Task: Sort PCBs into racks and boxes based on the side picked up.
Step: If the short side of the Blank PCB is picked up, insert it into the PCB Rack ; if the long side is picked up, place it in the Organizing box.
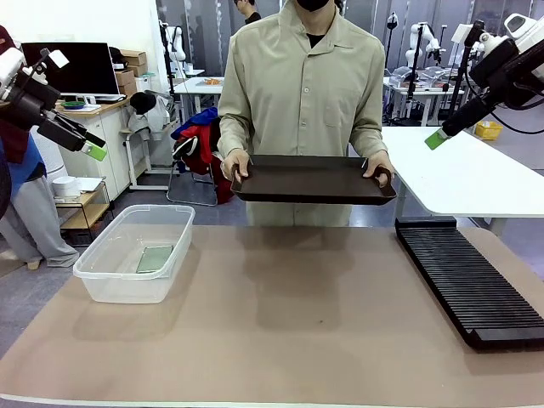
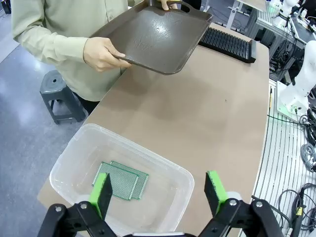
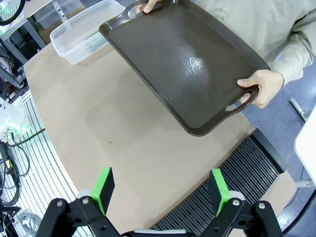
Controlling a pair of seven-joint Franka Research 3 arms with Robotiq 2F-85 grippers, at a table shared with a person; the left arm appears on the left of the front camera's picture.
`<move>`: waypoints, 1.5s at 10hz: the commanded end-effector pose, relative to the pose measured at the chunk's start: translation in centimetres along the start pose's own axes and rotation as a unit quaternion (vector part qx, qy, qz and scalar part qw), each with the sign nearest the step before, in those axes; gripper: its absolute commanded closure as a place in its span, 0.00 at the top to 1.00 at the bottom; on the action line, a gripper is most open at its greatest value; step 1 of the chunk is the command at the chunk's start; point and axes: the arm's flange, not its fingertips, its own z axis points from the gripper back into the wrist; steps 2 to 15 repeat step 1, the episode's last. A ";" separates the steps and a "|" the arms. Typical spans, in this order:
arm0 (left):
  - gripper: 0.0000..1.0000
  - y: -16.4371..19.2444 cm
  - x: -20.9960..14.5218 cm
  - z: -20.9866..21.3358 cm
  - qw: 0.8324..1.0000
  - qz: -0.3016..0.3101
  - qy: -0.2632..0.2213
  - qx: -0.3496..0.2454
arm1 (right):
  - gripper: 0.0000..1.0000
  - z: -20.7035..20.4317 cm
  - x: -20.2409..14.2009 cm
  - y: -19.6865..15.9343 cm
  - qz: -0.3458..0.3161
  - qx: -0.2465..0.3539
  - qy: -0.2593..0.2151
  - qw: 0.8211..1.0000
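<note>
**Tray held up bare, both arms waiting**

The person stands at the far side of the table, holding a dark brown tray [image 1: 313, 178] by its two handles, off the table and tilted toward the robot. Its inside looks bare and shiny. Both arms are raised well clear. The left gripper [image 2: 160, 190] hangs above the clear box [image 1: 110, 263] with its jaws spread wide and nothing between them; the right gripper [image 3: 163, 190] hangs over the near end of the black rack [image 1: 467, 276], likewise spread and holding nothing.

Two green boards [image 2: 121, 179] lie flat in the box, overlapping (only one pale shape shows from the front). No board stands in the rack slots that can be seen.

The round seems to be between picks: nothing lies on the table or tray to grasp. The next move calls for a fresh board within reach, and a check of which face is up.

The rack's near end is cut off in the right wrist view, but the front view shows those slots empty.
</note>
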 end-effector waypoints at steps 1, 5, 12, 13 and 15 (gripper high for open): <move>1.00 0.0 0.0 0.1 1.000 -0.002 0.000 0.002 | 1.00 0.0 -0.1 0.0 0.000 0.008 -0.004 1.000; 1.00 0.0 0.0 0.1 1.000 -0.002 0.000 0.002 | 1.00 0.0 -0.1 0.0 0.000 0.008 -0.004 1.000; 1.00 0.0 0.0 0.1 1.000 -0.002 0.000 0.002 | 1.00 0.0 -0.1 0.0 0.000 0.008 -0.004 1.000; 1.00 0.0 0.0 0.1 1.000 -0.002 0.000 0.002 | 1.00 0.0 -0.1 0.0 0.000 0.008 -0.004 1.000; 1.00 0.0 0.0 0.1 1.000 -0.002 0.000 0.002 | 1.00 0.0 -0.1 0.0 0.000 0.008 -0.004 1.000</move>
